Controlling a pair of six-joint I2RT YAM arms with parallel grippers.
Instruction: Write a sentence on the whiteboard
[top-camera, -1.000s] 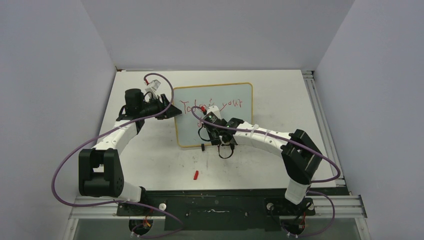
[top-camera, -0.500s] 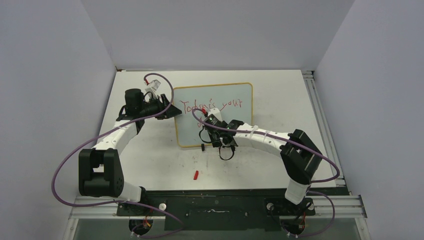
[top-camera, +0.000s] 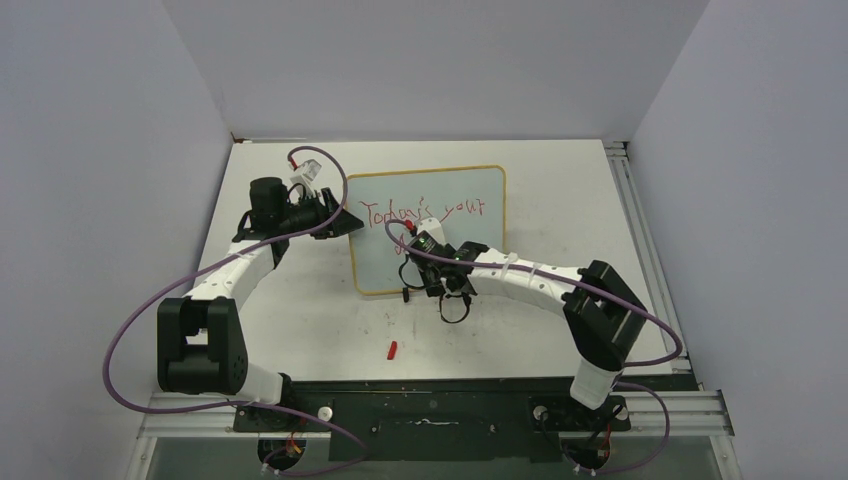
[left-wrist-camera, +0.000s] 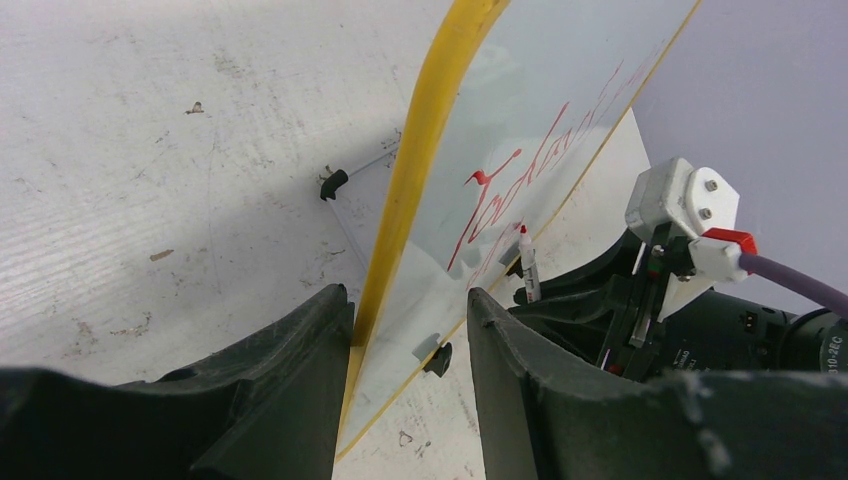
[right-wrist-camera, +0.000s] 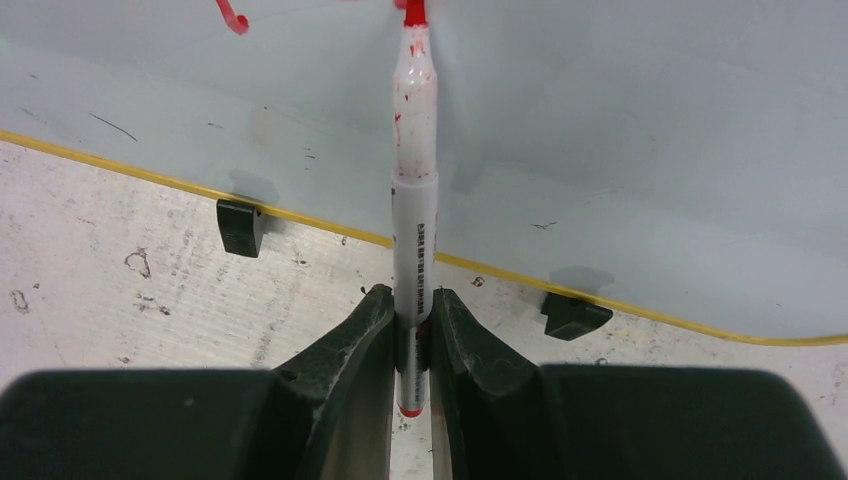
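The whiteboard (top-camera: 440, 190), white with a yellow frame, stands tilted on black clip feet (right-wrist-camera: 241, 227). The sentence (top-camera: 425, 212) is in red: a top line like "Today's your" and a first stroke below it. My right gripper (top-camera: 419, 245) is shut on a red marker (right-wrist-camera: 414, 200). The marker's tip touches the board face (right-wrist-camera: 650, 150) under the first word. My left gripper (top-camera: 338, 215) is at the board's left edge. In the left wrist view its jaws (left-wrist-camera: 405, 295) are apart around the frame (left-wrist-camera: 420, 150). One finger touches the frame and the other is clear of it.
A small red marker cap (top-camera: 392, 349) lies on the table in front of the board, between the two arms. Purple cables loop beside both arms. Walls close in the table at the back and on both sides.
My right gripper and the marker tip have shifted slightly down the board, toward the near edge. The left arm and the board have not moved.
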